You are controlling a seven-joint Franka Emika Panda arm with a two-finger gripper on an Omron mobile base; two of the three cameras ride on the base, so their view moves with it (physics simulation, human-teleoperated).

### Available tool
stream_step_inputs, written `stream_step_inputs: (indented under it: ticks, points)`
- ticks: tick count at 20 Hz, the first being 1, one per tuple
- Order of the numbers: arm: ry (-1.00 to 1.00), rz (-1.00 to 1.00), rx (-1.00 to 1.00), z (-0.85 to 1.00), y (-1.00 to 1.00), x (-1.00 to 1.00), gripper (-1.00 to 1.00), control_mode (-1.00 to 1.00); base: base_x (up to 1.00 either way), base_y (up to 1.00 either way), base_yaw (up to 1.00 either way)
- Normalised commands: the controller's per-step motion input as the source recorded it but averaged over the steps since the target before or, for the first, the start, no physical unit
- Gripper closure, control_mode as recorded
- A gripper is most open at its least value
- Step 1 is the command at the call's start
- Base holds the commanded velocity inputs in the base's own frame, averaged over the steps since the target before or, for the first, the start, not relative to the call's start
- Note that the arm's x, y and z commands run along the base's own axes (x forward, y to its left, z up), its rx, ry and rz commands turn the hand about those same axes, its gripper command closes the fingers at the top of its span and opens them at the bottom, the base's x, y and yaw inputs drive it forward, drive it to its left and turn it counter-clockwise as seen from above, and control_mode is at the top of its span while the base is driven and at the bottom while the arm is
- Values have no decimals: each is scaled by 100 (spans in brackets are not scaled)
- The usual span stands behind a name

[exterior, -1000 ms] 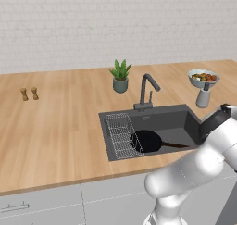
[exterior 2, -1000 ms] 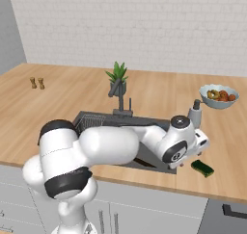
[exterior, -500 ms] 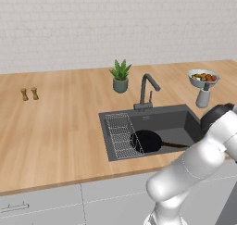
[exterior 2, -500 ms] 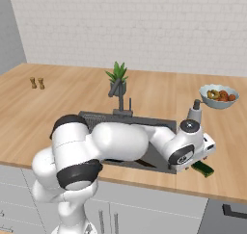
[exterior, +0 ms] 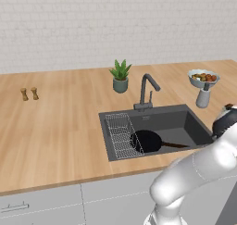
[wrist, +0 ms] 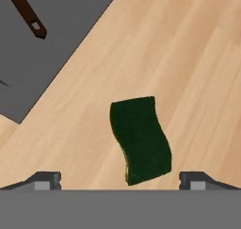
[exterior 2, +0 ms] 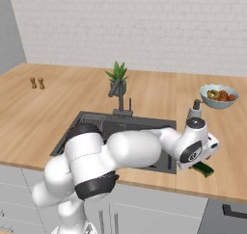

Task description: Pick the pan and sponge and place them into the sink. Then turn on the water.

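Observation:
The black pan (exterior: 145,140) lies in the dark grey sink (exterior: 166,120), beside the wire rack, its handle pointing right. Its handle tip (wrist: 29,15) crosses the basin (wrist: 61,20) in the hand view. The green sponge (wrist: 140,139) lies flat on the wooden counter to the right of the sink, near the front edge. My gripper (wrist: 120,183) hangs open right above it, one fingertip on each side, not touching it. In the right base view the hand (exterior 2: 198,149) covers only the far edge of the sponge (exterior 2: 204,169). No water runs from the faucet (exterior: 148,87).
A potted plant (exterior: 120,76) stands behind the faucet. A fruit bowl (exterior: 203,77) sits at the back right. Two small shakers (exterior: 28,94) stand far left. The counter's front edge runs close in front of the sponge.
The hand has moved right and down from beside the sink until it is over the sponge. The jaws stayed open. The pan has not moved.

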Motion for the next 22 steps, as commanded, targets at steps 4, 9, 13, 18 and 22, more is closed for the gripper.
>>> stream_step_inputs:
  ticks: [4,9,13,18,22]
  points:
    - [10,0,0,-34,-4,4,-100,-100,0,0,0]
    - [2,0,0,-24,-8,4,-100,-100,0,0,0]
    - [0,0,0,-26,-19,4,-100,-100,0,0,0]
    - [0,2,1,-30,-21,10,-100,-100,0,0,0]
    - [0,4,0,-20,-15,24,-100,-100,0,0,0]
